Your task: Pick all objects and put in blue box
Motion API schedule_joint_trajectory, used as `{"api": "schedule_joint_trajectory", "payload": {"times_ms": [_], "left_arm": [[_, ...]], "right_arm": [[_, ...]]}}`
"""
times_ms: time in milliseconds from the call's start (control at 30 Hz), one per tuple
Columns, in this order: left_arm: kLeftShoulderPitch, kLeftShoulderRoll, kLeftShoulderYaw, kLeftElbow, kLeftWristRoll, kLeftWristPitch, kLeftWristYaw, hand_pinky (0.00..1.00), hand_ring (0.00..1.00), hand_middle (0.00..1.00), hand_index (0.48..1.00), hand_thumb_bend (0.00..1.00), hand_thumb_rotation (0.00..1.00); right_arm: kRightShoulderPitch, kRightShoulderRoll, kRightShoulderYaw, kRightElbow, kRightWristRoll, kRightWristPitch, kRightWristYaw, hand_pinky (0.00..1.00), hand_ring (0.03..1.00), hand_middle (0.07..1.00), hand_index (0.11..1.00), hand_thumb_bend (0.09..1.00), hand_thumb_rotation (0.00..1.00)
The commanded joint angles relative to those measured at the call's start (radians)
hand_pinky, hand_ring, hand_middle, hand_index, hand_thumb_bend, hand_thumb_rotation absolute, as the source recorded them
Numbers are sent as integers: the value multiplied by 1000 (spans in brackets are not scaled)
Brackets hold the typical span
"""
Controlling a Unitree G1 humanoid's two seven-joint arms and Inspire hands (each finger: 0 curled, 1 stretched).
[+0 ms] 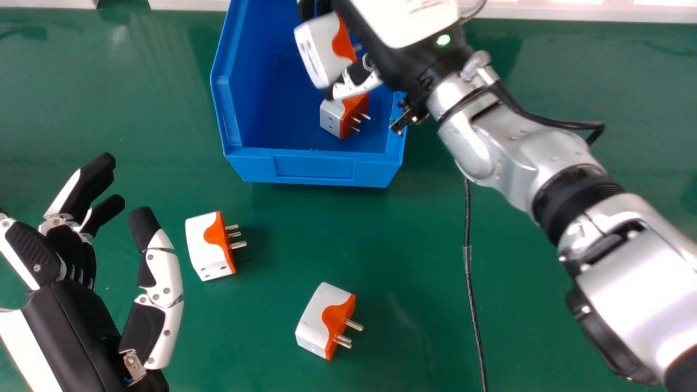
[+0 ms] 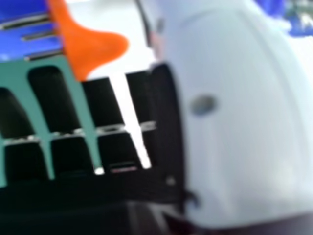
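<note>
The head view looks forward and down; the right hand view, close, shares the held adapter [image 1: 318, 51].

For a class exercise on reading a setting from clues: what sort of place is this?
Probably a robotics lab or training bench: a robot's right hand holds a plug adapter at a blue box, and two matching adapters lie on the plain green work surface.

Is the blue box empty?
No, a white and orange plug adapter lies on the floor of the blue box, its prongs pointing sideways.
</note>
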Motion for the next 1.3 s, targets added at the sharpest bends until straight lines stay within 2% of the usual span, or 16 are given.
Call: {"api": "schedule_joint_trajectory", "payload": {"times_ms": [0, 167, 267, 333, 367, 433, 500, 567, 633, 700, 800, 933, 1033, 1100, 1200, 1267], "left_arm": [[-61, -56, 6, -12, 4, -4, -5, 662, 728, 732, 732, 247, 0], [-67, -55, 10, -4, 6, -15, -2, 658, 725, 730, 730, 250, 0], [-64, -63, 11, -5, 16, -12, 5, 652, 721, 725, 725, 252, 0], [-62, -65, 12, -4, 21, -12, 9, 652, 719, 723, 723, 251, 0], [-62, -64, 11, -3, 21, -14, 9, 653, 721, 724, 723, 250, 0], [-59, -60, 8, 1, 17, -22, 6, 652, 722, 726, 724, 250, 0], [-55, -61, 3, -1, 16, -21, 4, 658, 730, 732, 730, 242, 0], [-51, -62, 2, -2, 17, -19, 4, 655, 732, 733, 730, 239, 0], [-49, -60, -1, -1, 12, -23, 1, 657, 733, 735, 731, 238, 0], [-47, -60, 0, 0, 13, -25, 1, 659, 734, 736, 731, 235, 0], [-41, -65, 1, -3, 22, -22, 7, 653, 730, 733, 728, 241, 0], [-32, -64, -7, -5, 19, -30, 5, 662, 734, 734, 732, 238, 0], [-19, -66, -16, -11, 19, -31, 4, 663, 733, 734, 732, 238, 0], [-6, -66, -23, -15, 20, -35, 3, 671, 739, 737, 734, 235, 0], [15, -68, -36, -21, 22, -41, 4, 677, 743, 740, 737, 236, 0], [30, -69, -47, -23, 17, -48, 2, 684, 748, 741, 739, 236, 0]], "right_arm": [[-59, 16, 36, 12, -13, 22, -15, 336, 418, 488, 529, 497, 0], [-75, 34, 94, 34, -28, 52, 20, 311, 453, 537, 503, 495, 0], [-80, 36, 104, 37, -23, 66, 29, 317, 464, 541, 508, 495, 0], [-83, 41, 125, 42, -40, 125, 40, 330, 475, 560, 506, 492, 0], [-84, 44, 137, 44, -48, 155, 46, 422, 630, 734, 640, 629, 0], [-83, 50, 148, 45, -47, 199, 58, 526, 793, 898, 771, 749, 0], [-79, 54, 147, 43, -34, 219, 58, 645, 925, 967, 869, 882, 7], [-78, 54, 147, 40, -28, 231, 54, 780, 981, 992, 950, 970, 105], [-79, 53, 151, 39, -30, 245, 45, 851, 995, 998, 987, 994, 174], [-80, 53, 157, 38, -33, 259, 37, 894, 999, 1000, 997, 1000, 218], [-78, 55, 155, 36, -26, 273, 22, 928, 1000, 1000, 1000, 1000, 246], [-77, 59, 145, 32, -14, 294, 4, 982, 1000, 1000, 1000, 1000, 278], [-79, 59, 121, 20, 11, 298, -13, 995, 1000, 1000, 1000, 1000, 294], [-79, 59, 97, 7, 37, 300, -26, 966, 1000, 1000, 1000, 1000, 306], [-72, 54, 30, -34, 115, 280, 7, 996, 1000, 1000, 1000, 1000, 336], [-34, 29, -20, -127, 171, 262, 38, 999, 1000, 1000, 1000, 1000, 345]]}}
